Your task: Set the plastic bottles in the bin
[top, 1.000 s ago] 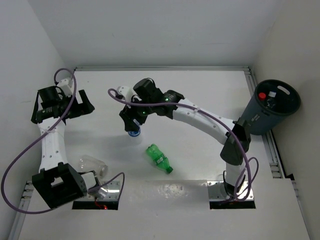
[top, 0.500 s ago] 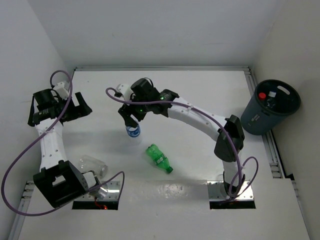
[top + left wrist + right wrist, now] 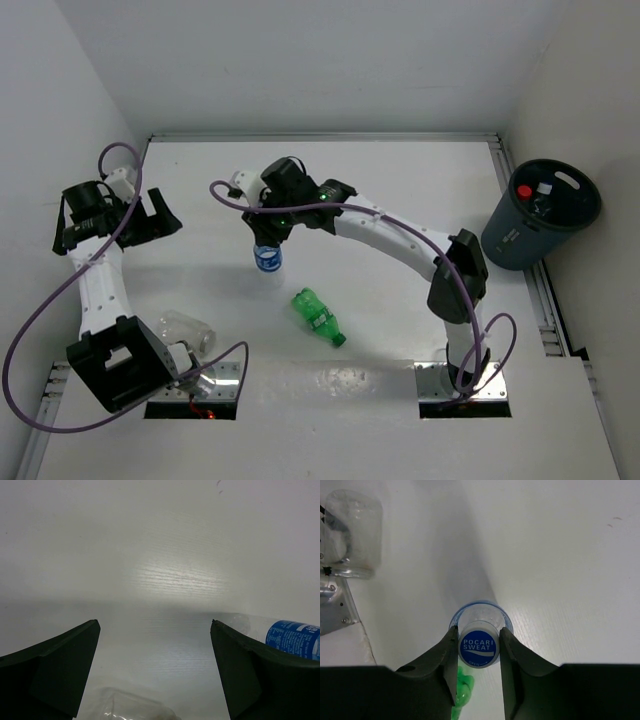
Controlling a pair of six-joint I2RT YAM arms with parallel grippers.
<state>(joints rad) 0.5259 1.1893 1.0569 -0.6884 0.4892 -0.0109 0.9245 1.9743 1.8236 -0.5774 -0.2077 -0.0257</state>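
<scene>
A clear blue-labelled bottle [image 3: 267, 260] stands upright mid-table. My right gripper [image 3: 268, 238] is over it from above, shut on its blue cap [image 3: 479, 647], one finger on each side. A green bottle [image 3: 319, 317] lies on its side just in front; a bit of it [image 3: 462, 692] shows under the fingers. A clear bottle [image 3: 187, 330] lies by the left arm's base and shows at the bottom of the left wrist view [image 3: 130, 707]. My left gripper [image 3: 115, 228] hangs open and empty at the far left. The dark bin [image 3: 520, 240] stands at the right edge.
Inside the bin lies a red-capped bottle [image 3: 525, 192] beside something white [image 3: 545, 188]. White walls close the table at the back and both sides. A metal rail [image 3: 545, 300] runs along the right side next to the bin.
My right gripper came down over the upright bottle and shut on its cap. The left arm drifted slightly left, still open.
</scene>
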